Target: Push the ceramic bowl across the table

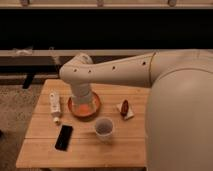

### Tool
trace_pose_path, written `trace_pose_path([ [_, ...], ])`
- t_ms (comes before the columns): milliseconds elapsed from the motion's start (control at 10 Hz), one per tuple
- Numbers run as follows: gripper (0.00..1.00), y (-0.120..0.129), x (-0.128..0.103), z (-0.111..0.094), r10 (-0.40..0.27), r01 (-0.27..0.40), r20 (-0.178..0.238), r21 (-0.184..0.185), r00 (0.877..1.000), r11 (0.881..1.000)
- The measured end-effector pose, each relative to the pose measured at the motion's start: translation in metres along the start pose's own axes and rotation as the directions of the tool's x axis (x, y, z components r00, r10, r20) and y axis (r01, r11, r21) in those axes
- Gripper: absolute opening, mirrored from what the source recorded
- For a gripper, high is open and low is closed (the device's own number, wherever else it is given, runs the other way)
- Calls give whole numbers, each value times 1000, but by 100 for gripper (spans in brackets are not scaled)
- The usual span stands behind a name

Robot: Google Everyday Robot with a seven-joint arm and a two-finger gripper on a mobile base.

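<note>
Near the middle of the table (117, 147), toward its far half, sits the ceramic bowl (95, 108), its orange-red glaze showing on either side of the arm's lower end. The hand (83, 102) points down over the bowl's centre and hovers well above it. It is partly open.

The risks, as I judge them, come from the bowl's neighbours. A white tube (54, 105) lies just beside the bowl on the view's left, so a push that way would shove it toward the table's side. A white cup (104, 128) stands near the bowl on the front side, and a push toward it could tip it or drive it onward. A small dark-red item (124, 107) on a pale wrapper lies to the right, and a black phone (63, 137) rests nearer the front. Pressing on the inner wall could also tilt the shallow bowl rather than slide it.

No brand, label or writing can be read anywhere.
</note>
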State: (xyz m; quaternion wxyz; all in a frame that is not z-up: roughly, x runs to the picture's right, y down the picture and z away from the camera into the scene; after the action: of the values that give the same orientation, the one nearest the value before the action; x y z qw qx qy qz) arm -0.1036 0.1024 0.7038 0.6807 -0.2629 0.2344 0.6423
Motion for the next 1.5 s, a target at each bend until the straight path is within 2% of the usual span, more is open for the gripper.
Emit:
trace_pose_path([
  [1300,65,0,0,-1,1,-1,1,-1,1000,1000],
  [1500,65,-3,-9,2,-7,7,5,-6,1000,1000],
])
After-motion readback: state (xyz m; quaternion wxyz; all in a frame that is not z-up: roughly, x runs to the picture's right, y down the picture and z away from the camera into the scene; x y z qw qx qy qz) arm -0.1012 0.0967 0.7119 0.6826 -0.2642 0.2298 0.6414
